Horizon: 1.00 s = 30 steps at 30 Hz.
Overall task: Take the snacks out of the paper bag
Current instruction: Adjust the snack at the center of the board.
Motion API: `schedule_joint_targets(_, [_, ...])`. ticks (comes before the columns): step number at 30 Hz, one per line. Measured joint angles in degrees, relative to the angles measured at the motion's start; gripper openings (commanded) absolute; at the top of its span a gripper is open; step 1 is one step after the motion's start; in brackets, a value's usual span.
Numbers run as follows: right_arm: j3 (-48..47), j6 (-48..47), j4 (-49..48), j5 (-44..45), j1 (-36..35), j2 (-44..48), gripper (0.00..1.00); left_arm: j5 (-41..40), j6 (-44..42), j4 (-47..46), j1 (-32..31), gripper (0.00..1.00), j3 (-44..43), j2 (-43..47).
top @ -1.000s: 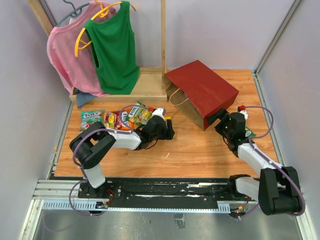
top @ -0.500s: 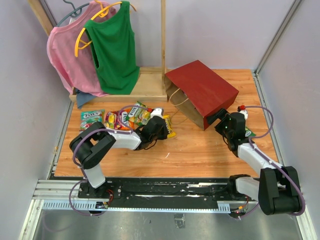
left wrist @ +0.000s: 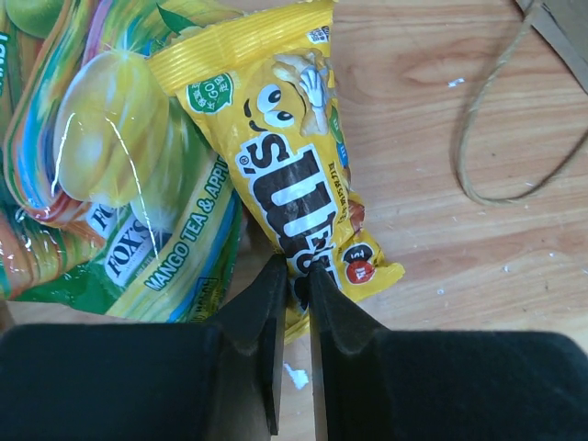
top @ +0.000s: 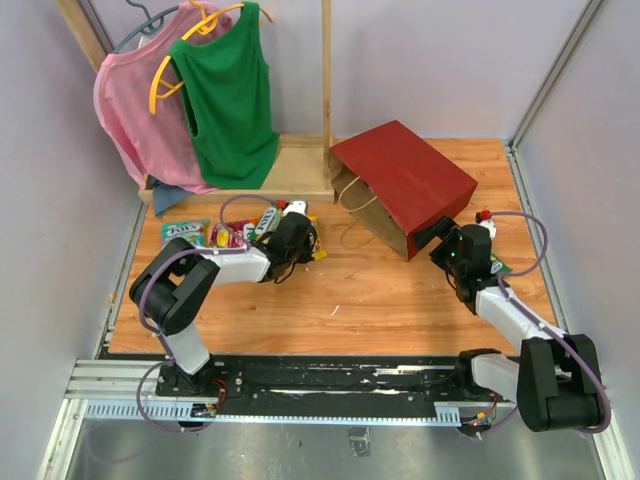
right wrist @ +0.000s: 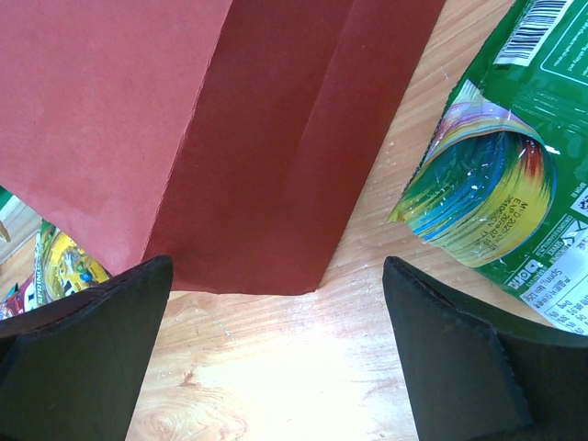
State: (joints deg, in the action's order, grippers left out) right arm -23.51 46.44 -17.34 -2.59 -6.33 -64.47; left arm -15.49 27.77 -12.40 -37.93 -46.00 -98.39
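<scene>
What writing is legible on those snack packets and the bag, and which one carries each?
"m&m's": yellow packet.
"FOX'S", "MANGO TEA & APPL" (cut off): green-yellow packet beside it.
Fine print and barcode digits on green wrapper, right wrist view: too small to read.
Red paper bag: no writing visible.

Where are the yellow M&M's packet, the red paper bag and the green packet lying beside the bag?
yellow M&M's packet (left wrist: 292, 188), left wrist view, on the brown logo in its middle.
red paper bag (top: 405, 180), top view, on its red side.
green packet (right wrist: 487, 184), right wrist view, on its curled end.
</scene>
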Motion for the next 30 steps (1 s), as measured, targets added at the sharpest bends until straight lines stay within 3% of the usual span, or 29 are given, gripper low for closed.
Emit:
schedule_joint_targets(9, [0.0,0.0,0.0,0.0,0.0,0.1,0.98,2.3,-3.1,4.3,5.2,0.18,-4.5,-2.0])
schedule_joint_targets(16, [0.0,0.0,0.0,0.0,0.0,1.0,0.98,6.5,-7.1,7.9,8.3,0.24,-10.5,-5.4])
schedule_joint_targets(20, [0.0,0.0,0.0,0.0,0.0,1.1,0.98,9.8,-9.4,9.7,7.7,0.36,-12.2,-6.1])
schedule_joint_targets(25, [0.0,0.0,0.0,0.0,0.0,1.1,0.98,11.0,-10.1,11.3,7.2,0.65,-12.1,-6.0])
schedule_joint_targets(30, [0.0,-0.1,0.0,0.0,0.0,1.2,0.98,10.7,-9.5,12.4,7.1,0.82,-9.9,-1.7])
